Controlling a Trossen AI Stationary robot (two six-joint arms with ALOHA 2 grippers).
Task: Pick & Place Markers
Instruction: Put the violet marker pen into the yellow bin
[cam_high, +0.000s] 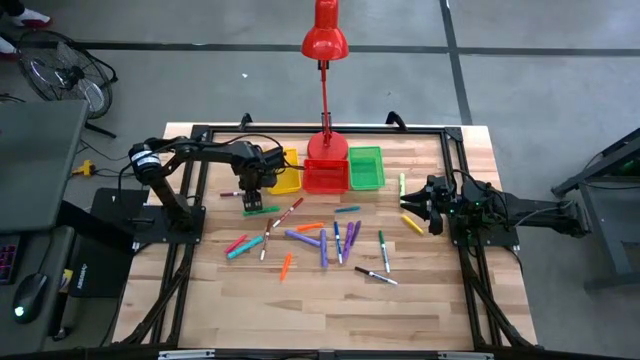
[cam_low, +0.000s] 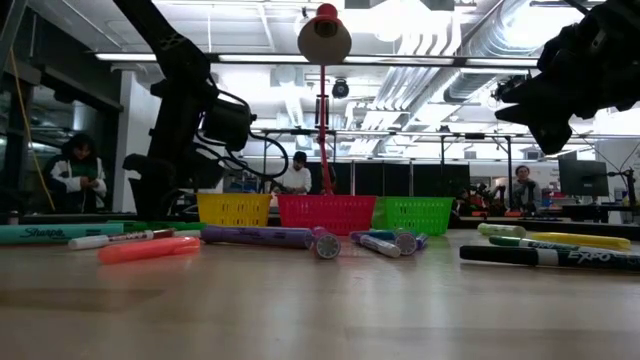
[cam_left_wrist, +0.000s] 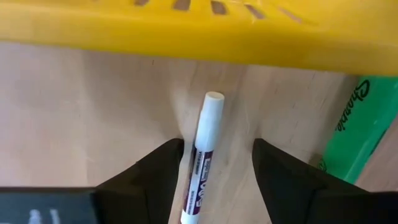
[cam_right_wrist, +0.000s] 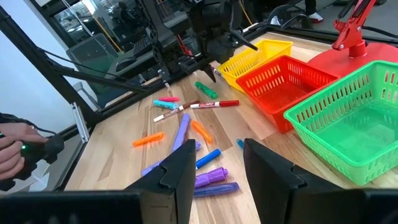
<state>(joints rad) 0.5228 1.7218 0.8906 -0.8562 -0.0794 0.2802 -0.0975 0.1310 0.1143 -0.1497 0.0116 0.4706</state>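
Our left gripper (cam_left_wrist: 214, 171) straddles the white marker (cam_left_wrist: 203, 154), fingers apart and untouching; its length runs toward the yellow bin (cam_left_wrist: 186, 28).

You're in open-plan robotics lab: exposed ceiling ducts (cam_low: 470, 70), strip lights, monitors (cam_low: 580, 178) along back benches, people seated (cam_low: 78, 172) at workstations, concrete floor (cam_high: 530, 90) around counter (cam_high: 300, 300).

High: straight down over whole table (cam_high: 420, 300) | Low: tabletop level, facing room | Wrists: left close on yellow basket (cam_left_wrist: 186, 31), right looks across table | Shared: baskets
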